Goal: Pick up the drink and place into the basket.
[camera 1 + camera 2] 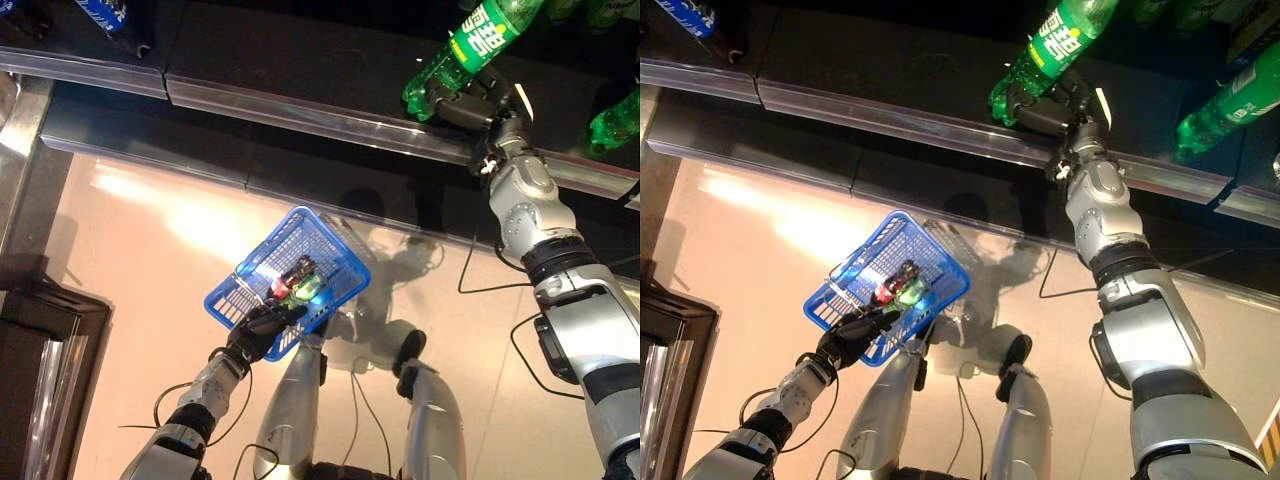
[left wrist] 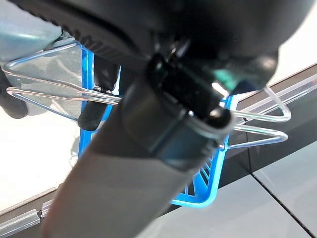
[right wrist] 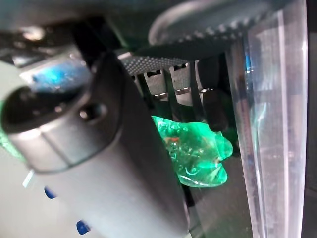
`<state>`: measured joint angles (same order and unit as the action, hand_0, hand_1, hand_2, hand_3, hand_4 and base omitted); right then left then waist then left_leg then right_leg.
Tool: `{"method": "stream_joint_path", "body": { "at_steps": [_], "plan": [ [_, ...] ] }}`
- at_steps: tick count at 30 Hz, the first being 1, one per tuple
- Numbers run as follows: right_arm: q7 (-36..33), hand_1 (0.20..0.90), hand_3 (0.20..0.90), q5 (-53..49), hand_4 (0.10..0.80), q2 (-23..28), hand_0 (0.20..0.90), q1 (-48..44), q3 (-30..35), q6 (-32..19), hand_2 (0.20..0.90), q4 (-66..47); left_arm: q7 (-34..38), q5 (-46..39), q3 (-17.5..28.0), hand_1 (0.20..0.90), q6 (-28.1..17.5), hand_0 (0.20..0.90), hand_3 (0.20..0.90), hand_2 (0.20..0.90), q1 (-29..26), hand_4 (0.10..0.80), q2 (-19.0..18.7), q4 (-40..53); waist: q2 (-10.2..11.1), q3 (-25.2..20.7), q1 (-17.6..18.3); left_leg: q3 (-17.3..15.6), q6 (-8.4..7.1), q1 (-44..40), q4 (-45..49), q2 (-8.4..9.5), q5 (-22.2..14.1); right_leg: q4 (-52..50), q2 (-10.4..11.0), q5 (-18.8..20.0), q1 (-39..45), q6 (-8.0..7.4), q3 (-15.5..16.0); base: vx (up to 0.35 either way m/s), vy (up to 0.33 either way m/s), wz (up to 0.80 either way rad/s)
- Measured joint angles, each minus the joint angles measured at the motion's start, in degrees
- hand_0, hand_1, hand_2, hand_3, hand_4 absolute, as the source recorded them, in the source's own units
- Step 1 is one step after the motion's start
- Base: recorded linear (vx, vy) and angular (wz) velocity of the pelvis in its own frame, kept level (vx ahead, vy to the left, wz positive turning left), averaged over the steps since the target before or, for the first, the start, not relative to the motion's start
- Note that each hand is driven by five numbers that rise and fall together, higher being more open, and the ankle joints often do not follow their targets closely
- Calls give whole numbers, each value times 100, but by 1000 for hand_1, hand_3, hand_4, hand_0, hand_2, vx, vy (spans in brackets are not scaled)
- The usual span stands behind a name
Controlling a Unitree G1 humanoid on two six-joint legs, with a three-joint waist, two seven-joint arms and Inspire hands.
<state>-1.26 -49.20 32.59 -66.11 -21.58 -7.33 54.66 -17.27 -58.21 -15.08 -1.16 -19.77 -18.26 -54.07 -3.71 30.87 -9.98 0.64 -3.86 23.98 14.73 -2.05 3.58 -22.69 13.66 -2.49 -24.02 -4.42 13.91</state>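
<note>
Now the right hand [image 1: 1048, 108] is up at the dark shelf [image 1: 890, 60], with its fingers curled around the lower part of a green drink bottle [image 1: 1052, 48]. The bottle is at the front edge of the shelf, tilted, and I cannot tell if it rests on the shelf or is already lifted. In the right wrist view the green base [image 3: 195, 151] shows just past the fingers [image 3: 181, 82], so the grasp looks real but low on the body.

The left hand [image 1: 262, 330] is clenched on the wire handle [image 2: 59, 89] of the blue basket [image 1: 330, 245] and holds it above the floor [image 1: 130, 300], well apart from the shelf. Some small items [image 1: 297, 283], red and green, already lie inside.

What can go wrong, in my judgement: the bottle is smooth and long, and a grip near one end may let it swing or slip when the arm comes down. A second green bottle [image 1: 1230, 105] lies near on the same shelf, and the arm may knock it. The shelf has a clear front rail [image 1: 890, 118] that may catch the bottle's base. The basket hangs from one hand, so a dropped bottle may tip it or land on the items inside.

About writing: the bottle has a green label with white characters, and a blue package [image 1: 105, 12] at the far corner has white print. I do not read either.
</note>
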Motion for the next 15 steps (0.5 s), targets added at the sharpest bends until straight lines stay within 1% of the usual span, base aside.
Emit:
{"method": "stream_joint_path", "body": {
  "at_steps": [4,15],
  "plan": [
    [0,300,200,1,100,-29,300,-22,1,1,300,0,0,0,-8,300,0,300,200,300,1,100,3,-2,-1,0,2,-5,6,-47,-106,30,56,1,28,-4,-14,-6,0,0,0,0],
    [-2,300,200,88,100,-101,300,-28,-3,-69,300,-4,0,0,-26,300,-2,300,200,300,2,100,4,-4,-1,0,0,-10,6,-77,-180,36,82,13,34,-4,-18,-7,0,0,0,0]
  ]
}}
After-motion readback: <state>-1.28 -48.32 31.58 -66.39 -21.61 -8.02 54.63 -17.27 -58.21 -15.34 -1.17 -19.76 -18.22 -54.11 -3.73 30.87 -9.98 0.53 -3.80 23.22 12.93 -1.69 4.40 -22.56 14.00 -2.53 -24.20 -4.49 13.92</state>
